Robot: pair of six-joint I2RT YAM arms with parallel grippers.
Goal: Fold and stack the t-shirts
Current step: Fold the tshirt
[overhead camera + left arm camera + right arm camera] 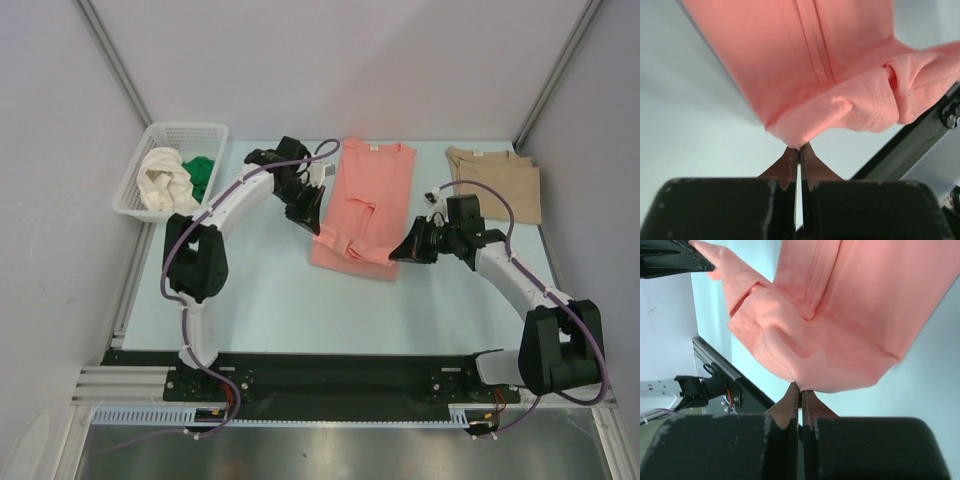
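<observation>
Where the salmon-pink t-shirt [365, 195] lies: in the middle of the pale table [260, 290], running lengthwise with its collar at the far end. Its sides are folded inward to make a narrow strip.
Near hem of that shirt: bunched and doubled over, and drawn up to a point at each near corner in the wrist views.
Left gripper [799, 149]: fingers pressed together, pinching the near-left corner of the hem. The cloth tapers to a point right at the tips.
Right gripper [800, 386]: fingers pressed together, nipping the near-right corner of the same hem. The cloth puckers where it meets the tips.
Arms from above: both reach inward from opposite sides, with the left gripper [314, 230] and the right gripper [396, 254] at the two near corners of the shirt.
Tan t-shirt [497, 180]: folded into a compact rectangle at the far right of the table, well apart from the pink one.
Basket [190, 128]: white lattice plastic, at the far left.
Inside the basket: a crumpled cream-white t-shirt [165, 180] with a green t-shirt [203, 175] just beside it on its right.
</observation>
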